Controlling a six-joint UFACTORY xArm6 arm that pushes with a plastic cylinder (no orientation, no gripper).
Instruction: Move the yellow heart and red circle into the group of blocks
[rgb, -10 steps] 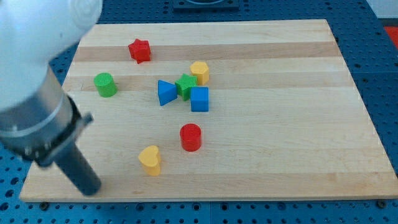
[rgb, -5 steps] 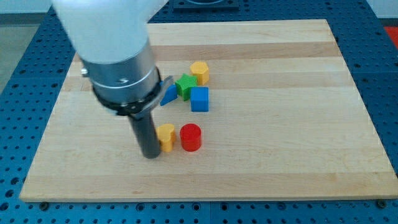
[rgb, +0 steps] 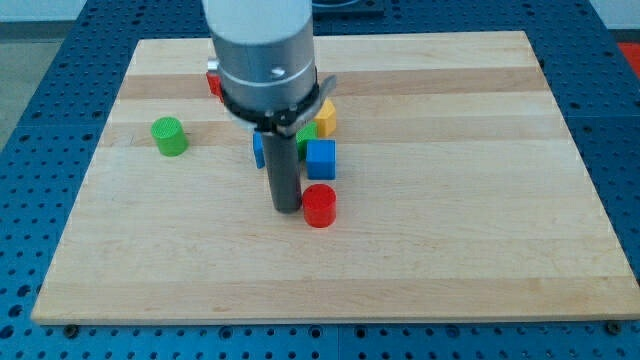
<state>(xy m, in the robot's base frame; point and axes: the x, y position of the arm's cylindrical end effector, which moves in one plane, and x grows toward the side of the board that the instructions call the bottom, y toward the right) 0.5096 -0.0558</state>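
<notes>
My tip (rgb: 287, 208) is now pressing beside the red circle (rgb: 320, 206), having swept the yellow heart out of sight toward the blue cube (rgb: 321, 159); no end effector exists to open or close.

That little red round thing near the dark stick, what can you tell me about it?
The red circle is a short, stubby cylinder standing upright on the wooden board, flat face up. It looks like matte plastic with smooth sides. My tip sits right against its side, toward the view's left; whether they actually touch is hard to tell. The blue cube lies just above it toward the view's top, with a sliver of board between them. Nothing rests on it.
</notes>
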